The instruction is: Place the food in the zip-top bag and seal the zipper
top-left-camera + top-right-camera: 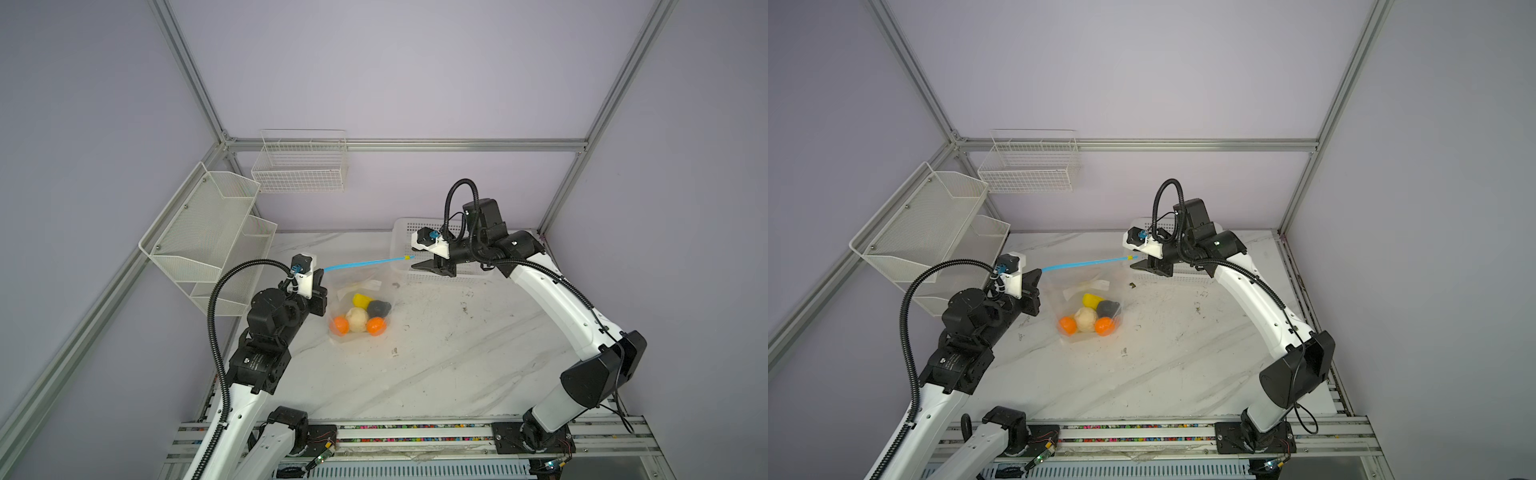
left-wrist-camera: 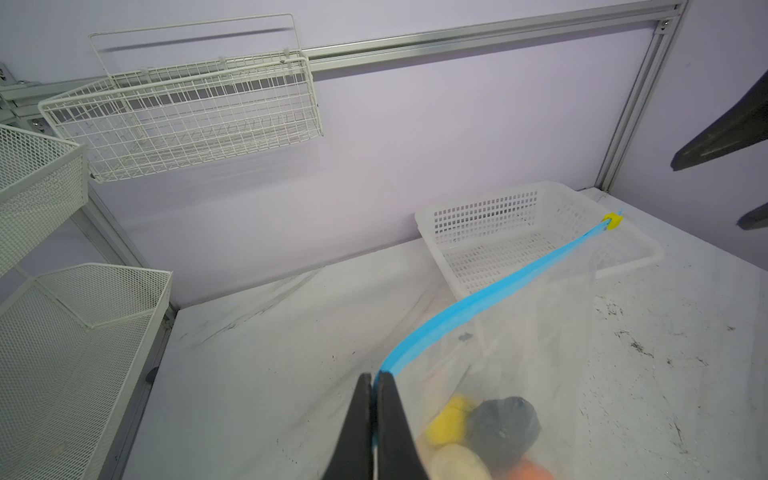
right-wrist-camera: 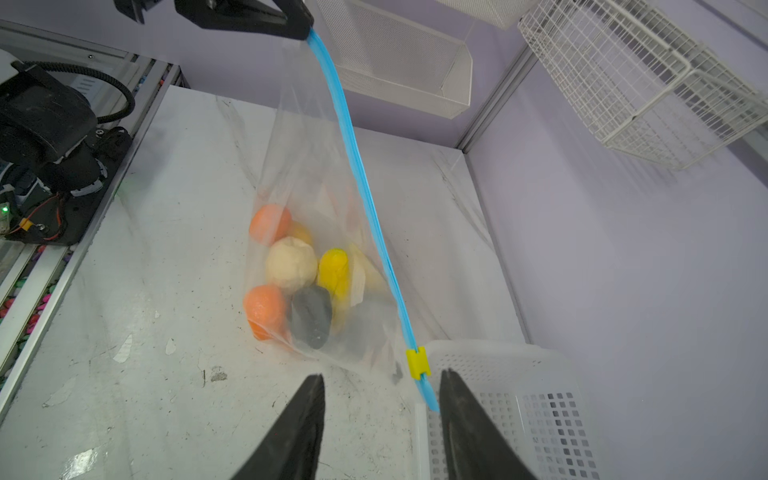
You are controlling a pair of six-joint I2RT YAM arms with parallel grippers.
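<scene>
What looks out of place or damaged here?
Nothing spilled: the food sits inside the zip-top bag. The tabletop is scuffed with dark marks. Oddly, the zipper spans the air pinched only by the left gripper; the right gripper stands open at its slider end.

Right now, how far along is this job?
Done: toy fruits sit inside the clear crinkly plastic bag; the yellow slider is at the end of the light-blue zipper strip, seemingly closed. In hand: left gripper pinches the strip's other end; right gripper open beside the slider. Left: probably gripping the strip again with the right gripper, then letting go with the left.
</scene>
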